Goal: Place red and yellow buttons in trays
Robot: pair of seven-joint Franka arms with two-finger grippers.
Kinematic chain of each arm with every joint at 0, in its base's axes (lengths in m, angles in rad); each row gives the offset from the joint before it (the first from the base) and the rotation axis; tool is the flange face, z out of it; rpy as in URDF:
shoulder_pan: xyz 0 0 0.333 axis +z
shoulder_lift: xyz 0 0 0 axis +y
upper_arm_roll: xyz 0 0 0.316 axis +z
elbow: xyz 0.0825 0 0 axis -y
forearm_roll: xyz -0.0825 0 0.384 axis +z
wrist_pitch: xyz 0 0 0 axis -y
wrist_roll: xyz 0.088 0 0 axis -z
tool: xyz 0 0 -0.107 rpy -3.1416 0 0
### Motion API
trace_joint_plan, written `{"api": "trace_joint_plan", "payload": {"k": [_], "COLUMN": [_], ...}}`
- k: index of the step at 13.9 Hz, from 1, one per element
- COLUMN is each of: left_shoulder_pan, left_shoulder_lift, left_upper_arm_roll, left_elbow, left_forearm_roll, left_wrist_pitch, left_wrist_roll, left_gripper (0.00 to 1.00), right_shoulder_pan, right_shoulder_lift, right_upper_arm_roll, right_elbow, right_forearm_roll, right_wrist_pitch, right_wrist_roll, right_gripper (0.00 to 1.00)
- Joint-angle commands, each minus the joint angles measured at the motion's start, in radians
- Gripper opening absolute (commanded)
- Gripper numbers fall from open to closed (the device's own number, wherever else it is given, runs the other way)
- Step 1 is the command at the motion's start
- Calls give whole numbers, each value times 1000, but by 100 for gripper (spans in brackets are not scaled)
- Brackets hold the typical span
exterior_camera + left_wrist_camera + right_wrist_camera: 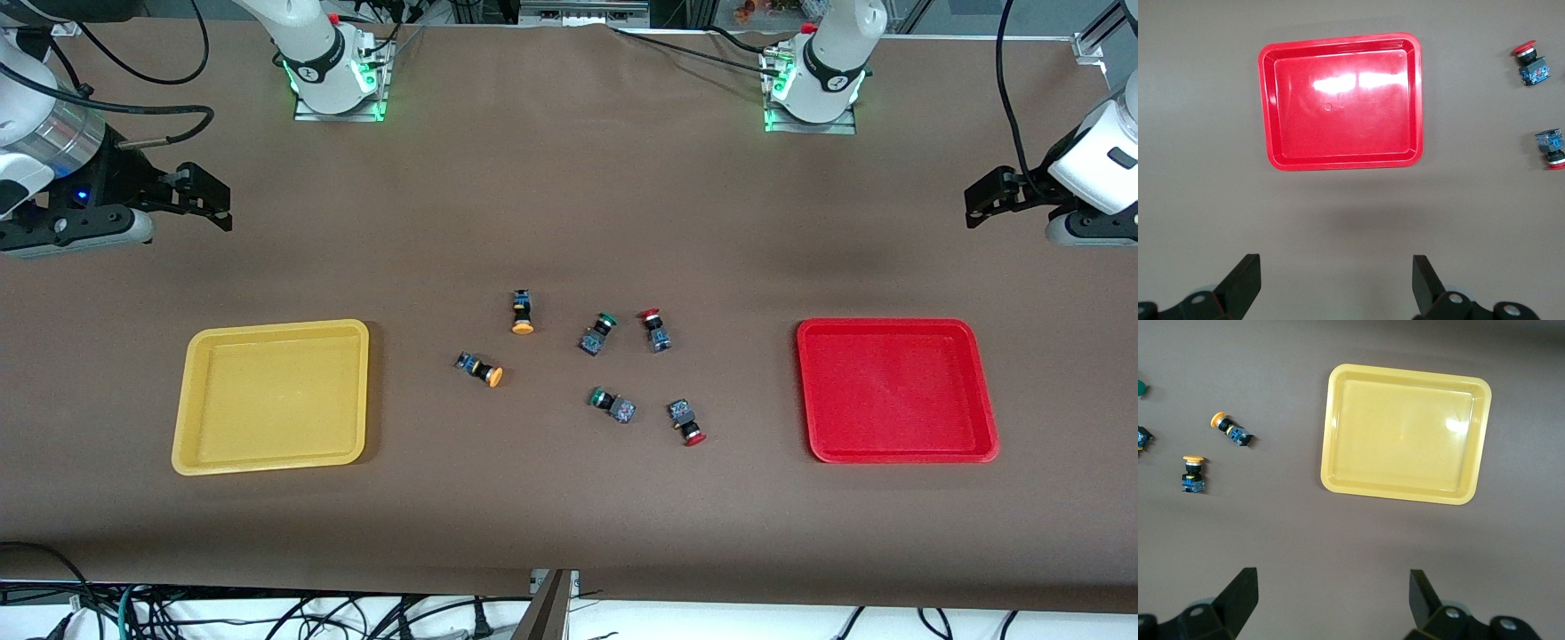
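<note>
Red-capped and orange-yellow-capped push-button switches: none held; left hand (978, 206) and right hand (209, 200) both spread wide, empty, waiting at their ends of the brown tabletop (569, 196). Two yellow-capped switches (522, 313) (480, 369) lie toward the right arm, near the shallow yellow plastic tray (271, 396); two red-capped switches (655, 329) (686, 421) toward the left arm, near the shallow red plastic tray (893, 391).

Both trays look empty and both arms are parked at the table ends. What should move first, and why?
Probably bring the open right gripper down over the nearer yellow button: it lies loose on the table, closest to the empty yellow tray. The open left gripper waits.
</note>
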Motion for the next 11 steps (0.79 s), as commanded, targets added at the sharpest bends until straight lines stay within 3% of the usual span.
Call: {"api": "trace_joint_plan", "payload": {"k": [1, 9, 11], "left_shoulder_pan": [4, 4, 2], "left_shoulder_lift": [15, 15, 29], "left_upper_arm_roll": [-1, 1, -1], "left_elbow": [33, 33, 33], "left_forearm_roll": [-14, -14, -18], "left_wrist_pitch": [-18, -18, -22], "left_wrist_roll": [8, 8, 6], "left_gripper": [100, 100, 100], "right_shoulder_pan": [-9, 12, 49], "right_shoulder_lift": [3, 32, 82], "right_upper_arm_roll": [8, 16, 17], "right_elbow": [12, 9, 9], "right_forearm_roll": [-8, -12, -4], "right_wrist_pitch": [-8, -53, -36], "right_wrist_roll": [-5, -47, -58], "right_gripper": [100, 100, 100]}}
